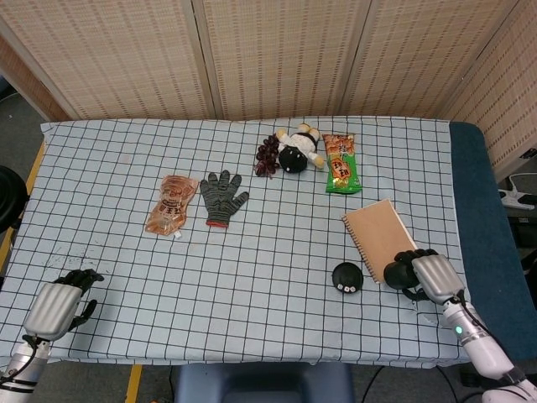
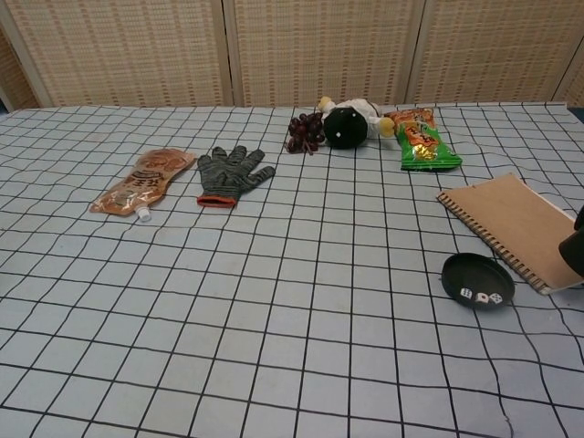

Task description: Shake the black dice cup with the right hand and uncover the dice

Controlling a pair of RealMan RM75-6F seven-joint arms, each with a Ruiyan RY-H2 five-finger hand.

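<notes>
The black dice cup (image 1: 400,271) is gripped in my right hand (image 1: 430,275), to the right of the base; in the chest view only a dark sliver of the cup (image 2: 576,253) shows at the right edge. The round black base (image 1: 347,277) lies uncovered on the checked cloth, with white dice (image 2: 481,296) resting on the base (image 2: 476,275). My left hand (image 1: 59,305) sits at the front left corner of the table, fingers curled in and holding nothing.
A brown spiral notebook (image 1: 382,237) lies just behind the base. Further back are a green snack packet (image 1: 341,164), a black-and-white plush toy (image 1: 298,149), dark grapes (image 1: 268,155), a grey glove (image 1: 222,196) and an orange pouch (image 1: 171,204).
</notes>
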